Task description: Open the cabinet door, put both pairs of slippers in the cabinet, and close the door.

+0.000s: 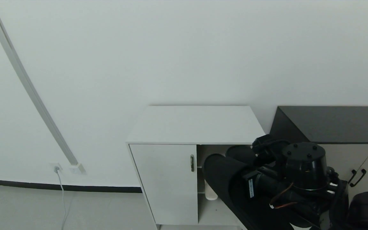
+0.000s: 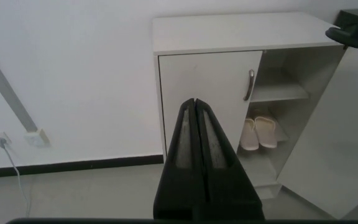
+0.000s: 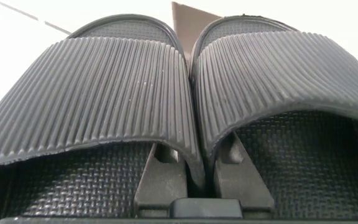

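Observation:
The white cabinet (image 1: 196,124) stands against the wall with its left door (image 1: 164,182) shut and its right side open. In the left wrist view the right door (image 2: 337,143) is swung out, and a white pair of slippers (image 2: 259,132) lies on the lower shelf. My right gripper (image 3: 197,171) is shut on the black pair of slippers (image 3: 191,93), its fingers (image 3: 160,177) pinching the inner sides. That black pair (image 1: 224,174) hangs in front of the open compartment. My left gripper (image 2: 195,102) is shut on nothing, off to the cabinet's left front.
A dark cabinet (image 1: 331,124) with black handles (image 1: 358,177) adjoins the white one on the right. A wall socket with a cable (image 1: 57,168) and a slanted conduit (image 1: 27,83) are on the left wall. Bare floor lies left of the cabinet.

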{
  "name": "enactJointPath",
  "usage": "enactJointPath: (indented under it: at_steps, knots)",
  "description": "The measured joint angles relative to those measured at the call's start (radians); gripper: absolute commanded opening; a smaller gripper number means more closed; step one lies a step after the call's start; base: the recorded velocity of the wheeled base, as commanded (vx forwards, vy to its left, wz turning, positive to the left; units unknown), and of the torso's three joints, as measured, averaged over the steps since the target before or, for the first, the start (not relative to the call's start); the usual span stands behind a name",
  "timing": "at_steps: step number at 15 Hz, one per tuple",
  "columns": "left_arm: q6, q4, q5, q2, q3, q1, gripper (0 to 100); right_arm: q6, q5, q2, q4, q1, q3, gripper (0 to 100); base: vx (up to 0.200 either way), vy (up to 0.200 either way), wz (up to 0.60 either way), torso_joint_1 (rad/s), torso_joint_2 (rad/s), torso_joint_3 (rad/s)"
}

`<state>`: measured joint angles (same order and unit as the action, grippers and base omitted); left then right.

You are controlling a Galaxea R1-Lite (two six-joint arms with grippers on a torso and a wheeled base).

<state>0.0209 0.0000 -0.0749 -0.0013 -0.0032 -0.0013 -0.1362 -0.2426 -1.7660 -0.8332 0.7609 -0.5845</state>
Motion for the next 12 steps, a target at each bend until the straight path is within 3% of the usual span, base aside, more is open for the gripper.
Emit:
enactJointPath:
  at_steps: [6, 8, 12]
  knots:
    - [-0.004, 0.0, 0.0, 0.0, 0.0, -0.001, 0, 0.001, 0.0, -0.003, 0.001, -0.002, 0.003, 0, 0.0, 0.0, 0.0, 0.0, 0.0, 0.0]
    - [-0.004, 0.0, 0.0, 0.0, 0.0, 0.0, 0, 0.0, 0.0, -0.005, 0.002, -0.001, 0.003, 0, 0.0, 0.0, -0.6, 0.007, 0.01, 0.002]
    - [-0.004, 0.0, -0.001, 0.0, 0.0, 0.0, 0, 0.007, -0.001, -0.006, 0.004, -0.004, 0.011, 0, 0.0, 0.0, 0.0, 0.0, 0.0, 0.0]
